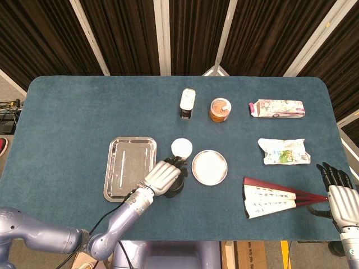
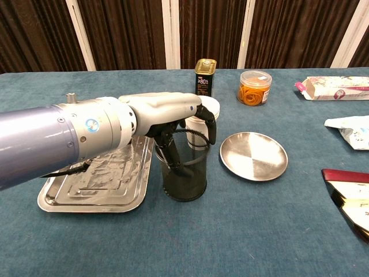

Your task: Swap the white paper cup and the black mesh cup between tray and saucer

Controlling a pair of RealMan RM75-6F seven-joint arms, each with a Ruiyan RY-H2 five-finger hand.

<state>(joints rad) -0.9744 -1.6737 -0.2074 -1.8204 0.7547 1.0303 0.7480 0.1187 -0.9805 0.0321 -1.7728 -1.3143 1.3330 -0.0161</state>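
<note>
Mesh cup point(image 2: 184, 173) stands on the desk, my left hand point(image 2: 173, 118) opening to let it go, fingers hooked over its rim, near the middle of the chest view between the tray point(image 2: 75, 193) and the saucer point(image 2: 253, 154). To place it well, I judge I should leave it standing here and draw my hand away clear of the paper cup point(image 2: 203, 105), which stands just behind my fingers and could be knocked. It is already down on the desk, and I am letting go. My right hand point(image 1: 339, 196), lower right in the head view, holds nothing, fingers apart, beside the fan point(image 1: 269, 202).
</note>
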